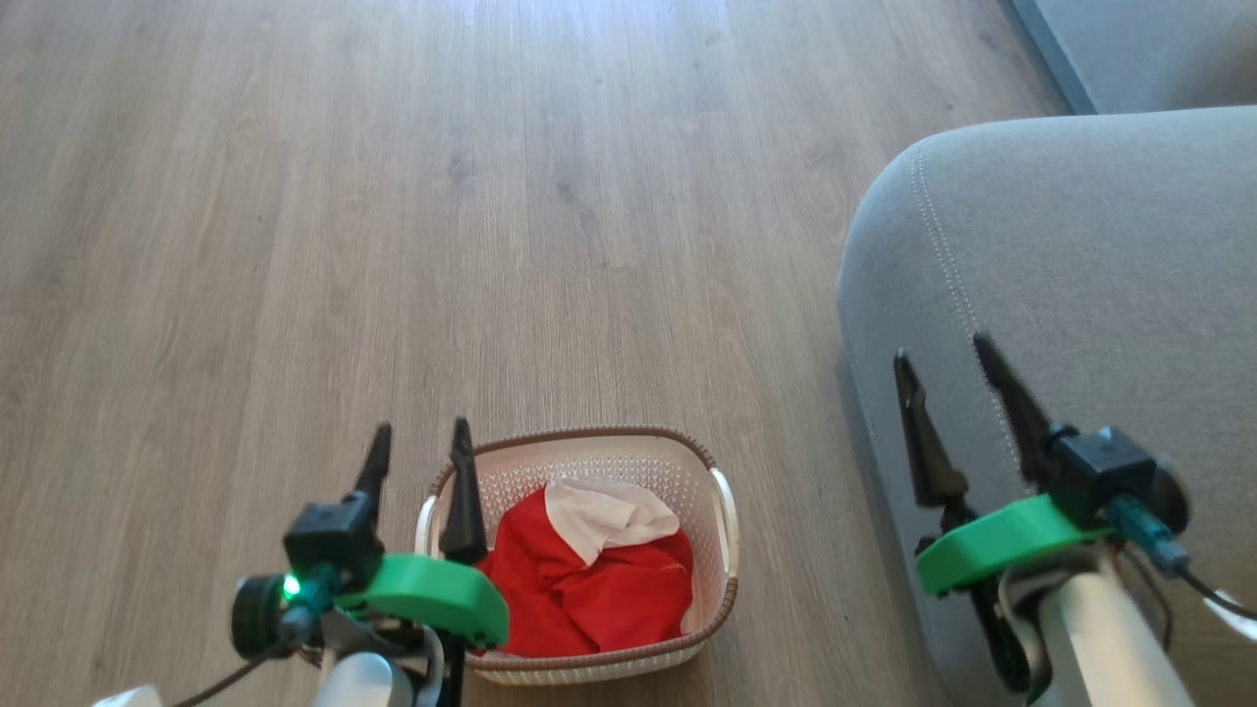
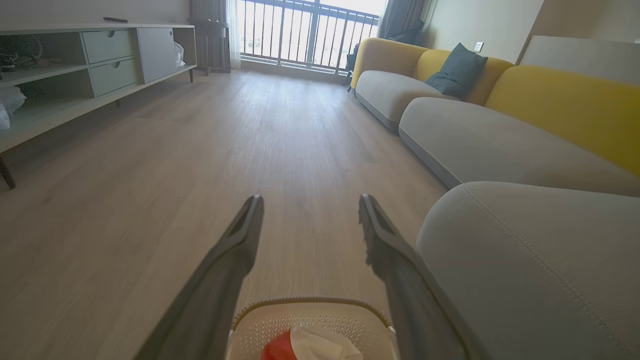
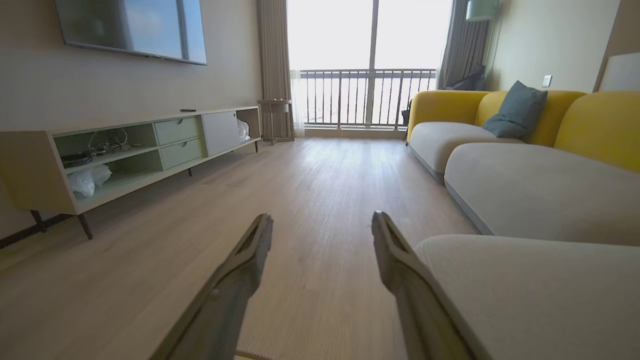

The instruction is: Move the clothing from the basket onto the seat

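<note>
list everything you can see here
clothing: one heap, red and white, in the basket
basket: one, cream with brown rim, on the floor
seat: one, grey, right of the basket
floor: one, pale wood, underneath
sofa: one, grey and yellow, beyond the seat
cushion: one, dark grey, on the sofa
cabinet: one, pale green, opposite the sofa
tv: one, dark, above the cabinet
railing: one, dark, far window
left tool: one, black, open, above the basket's left rim
right tool: one, black, open, above the seat
</note>
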### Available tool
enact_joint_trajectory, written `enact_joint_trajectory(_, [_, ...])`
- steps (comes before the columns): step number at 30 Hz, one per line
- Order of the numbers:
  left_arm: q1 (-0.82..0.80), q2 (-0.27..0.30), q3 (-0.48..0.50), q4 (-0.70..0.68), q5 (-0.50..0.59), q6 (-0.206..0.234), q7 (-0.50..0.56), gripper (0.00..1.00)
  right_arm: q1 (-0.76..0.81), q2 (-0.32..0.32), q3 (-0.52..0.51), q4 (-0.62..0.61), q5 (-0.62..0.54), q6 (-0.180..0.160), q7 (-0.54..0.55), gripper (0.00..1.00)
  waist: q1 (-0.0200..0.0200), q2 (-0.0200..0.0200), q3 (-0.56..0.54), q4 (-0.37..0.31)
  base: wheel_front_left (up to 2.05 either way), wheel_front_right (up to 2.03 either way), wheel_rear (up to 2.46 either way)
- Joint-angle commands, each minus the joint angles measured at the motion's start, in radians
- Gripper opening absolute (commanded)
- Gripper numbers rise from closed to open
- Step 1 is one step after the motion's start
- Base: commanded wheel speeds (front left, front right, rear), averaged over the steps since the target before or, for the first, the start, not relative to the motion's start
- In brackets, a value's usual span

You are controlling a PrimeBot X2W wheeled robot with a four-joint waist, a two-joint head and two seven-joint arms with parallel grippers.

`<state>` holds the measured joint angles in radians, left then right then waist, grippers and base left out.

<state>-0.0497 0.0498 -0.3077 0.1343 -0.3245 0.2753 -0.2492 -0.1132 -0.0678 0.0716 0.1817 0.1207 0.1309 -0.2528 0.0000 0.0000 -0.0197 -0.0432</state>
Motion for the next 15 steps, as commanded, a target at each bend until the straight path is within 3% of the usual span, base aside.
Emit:
enact_joint_trajectory(1, [-0.030,0.001,0.023,-0.012,0.008,-0.007,-0.013,1.00,-0.026,0.003,0.019,0.010,0.032,0.000,-0.009,1.00,0.0000,0.0000,-0.004,-0.001,0.00,0.00,0.00])
enact_joint_trajectory(7, [-0.017,0.001,0.023,0.040,-0.001,-0.021,-0.013,1.00,-0.045,-0.016,0.056,0.100,0.044,0.000,-0.009,1.00,0.0000,0.0000,-0.007,-0.004,0.00,0.00,0.00])
enact_joint_trajectory(15, [-0.020,0.001,0.025,0.062,-0.016,-0.027,-0.013,1.00,-0.060,-0.022,0.072,0.123,0.049,0.000,-0.009,1.00,0.0000,0.0000,-0.005,-0.005,0.00,0.00,0.00])
